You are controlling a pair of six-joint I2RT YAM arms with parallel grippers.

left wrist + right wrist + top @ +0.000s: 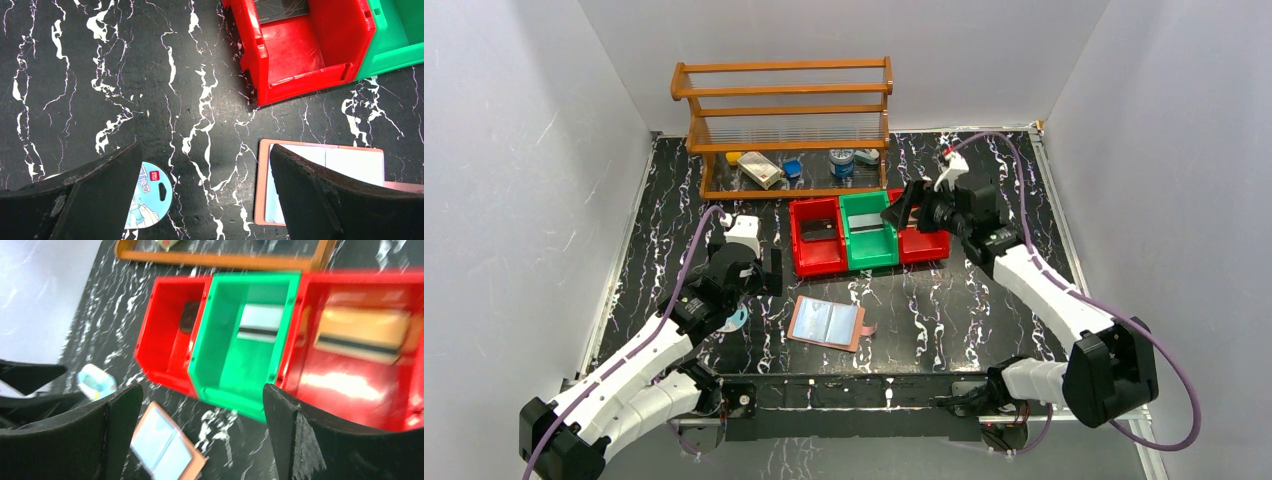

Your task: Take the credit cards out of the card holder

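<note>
The card holder (827, 323) lies opened flat on the black marbled table (944, 320), pale inner pockets upward. It is just beside the left gripper (204, 150), on that gripper's right; the jaws stand wide with nothing between them, and in the left wrist view one finger covers part of the holder's left half. The right gripper (202, 390), likewise spread wide and empty, hangs above the row of bins, well apart from the holder. A pale card (260, 322) lies in the green bin (225, 375) and an orange card (362, 332) in the red bin (350, 390) to its right.
</note>
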